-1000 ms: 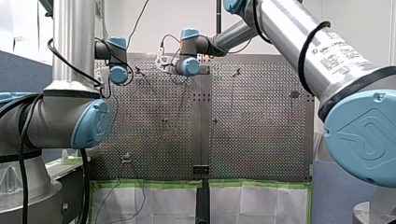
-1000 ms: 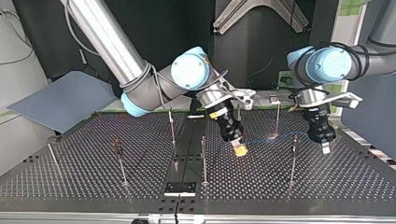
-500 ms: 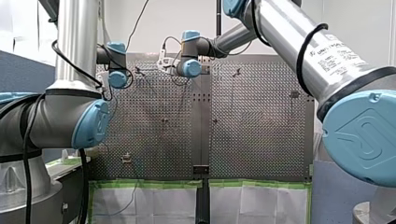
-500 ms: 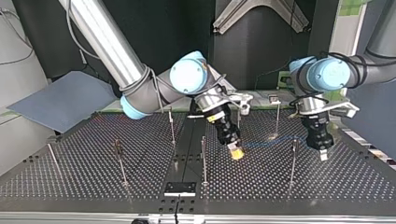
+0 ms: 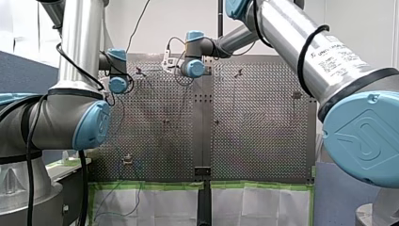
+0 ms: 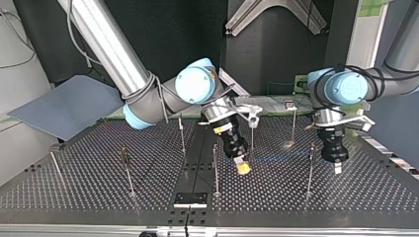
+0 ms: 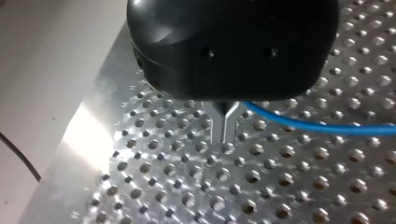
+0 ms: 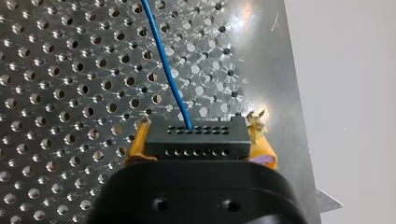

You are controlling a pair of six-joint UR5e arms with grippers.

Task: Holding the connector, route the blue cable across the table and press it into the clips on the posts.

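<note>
In the right wrist view my right gripper (image 8: 198, 140) has its yellow pads shut on the black connector (image 8: 195, 138). The blue cable (image 8: 166, 70) runs out of the connector over the perforated table (image 8: 70, 93). In the top view this gripper (image 6: 241, 168) hangs low near the middle, beside a thin post (image 6: 215, 165). The cable (image 6: 281, 159) leads towards the view's right, to my left gripper (image 6: 337, 167) next to another post (image 6: 310, 168). In the left wrist view the metal fingers (image 7: 224, 126) are shut; the cable (image 7: 317, 127) meets them and does not come out on the other side.
Several more thin posts stand on the table, among them two (image 6: 294, 126) (image 6: 182, 133) further back and one (image 6: 127, 170) towards the top view's left. A grey-blue sheet (image 6: 64, 106) lies beyond the table's left edge. A small black plate (image 6: 190, 199) sits at the near edge.
Both grippers have come down towards the table and shifted to the top view's left. The right one still carries the connector, and the cable has followed.
</note>
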